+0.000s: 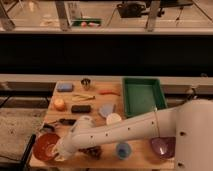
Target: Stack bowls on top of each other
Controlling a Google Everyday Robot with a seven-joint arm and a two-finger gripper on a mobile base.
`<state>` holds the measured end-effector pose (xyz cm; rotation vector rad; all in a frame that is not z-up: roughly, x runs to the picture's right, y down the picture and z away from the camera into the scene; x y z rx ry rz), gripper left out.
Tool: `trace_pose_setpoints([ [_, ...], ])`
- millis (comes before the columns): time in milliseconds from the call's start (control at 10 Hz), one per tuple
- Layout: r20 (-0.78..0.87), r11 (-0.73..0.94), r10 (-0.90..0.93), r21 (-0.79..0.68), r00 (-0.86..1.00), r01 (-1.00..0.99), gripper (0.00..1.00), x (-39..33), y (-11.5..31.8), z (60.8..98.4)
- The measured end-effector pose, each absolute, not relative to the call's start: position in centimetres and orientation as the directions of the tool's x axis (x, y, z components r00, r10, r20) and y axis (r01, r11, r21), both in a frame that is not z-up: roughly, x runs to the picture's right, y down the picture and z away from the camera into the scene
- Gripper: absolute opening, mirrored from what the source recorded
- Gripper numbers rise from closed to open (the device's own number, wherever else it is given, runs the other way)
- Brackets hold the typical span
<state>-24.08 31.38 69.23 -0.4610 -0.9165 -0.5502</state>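
Observation:
The orange-red bowl [45, 148] with a paler inside sits at the front left corner of the wooden table [95, 116]. My gripper [58, 150] reaches down from the white arm to the bowl's right rim and is closing on that rim. The purple bowl [163, 146] stands far off at the table's front right, partly behind my arm's shoulder.
A small blue cup [123, 149] and a white cup [113, 119] stand between the bowls. A green tray [142, 95] lies at the back right. A blue sponge [64, 87], metal cup [86, 83], orange fruit [59, 103] and black block [80, 108] fill the left half.

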Motion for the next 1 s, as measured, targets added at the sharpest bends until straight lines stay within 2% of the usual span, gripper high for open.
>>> trace_pose_setpoints([
  [100, 0.836, 0.770, -0.247, -0.137, 0.489, 0.624, 0.02, -24.1, 31.4, 69.2],
  [400, 0.829, 0.772, -0.267, -0.121, 0.492, 0.624, 0.02, -23.8, 30.5, 68.6],
  [1000, 0.789, 0.802, -0.305, -0.089, 0.533, 0.591, 0.02, -21.1, 25.7, 65.7],
])
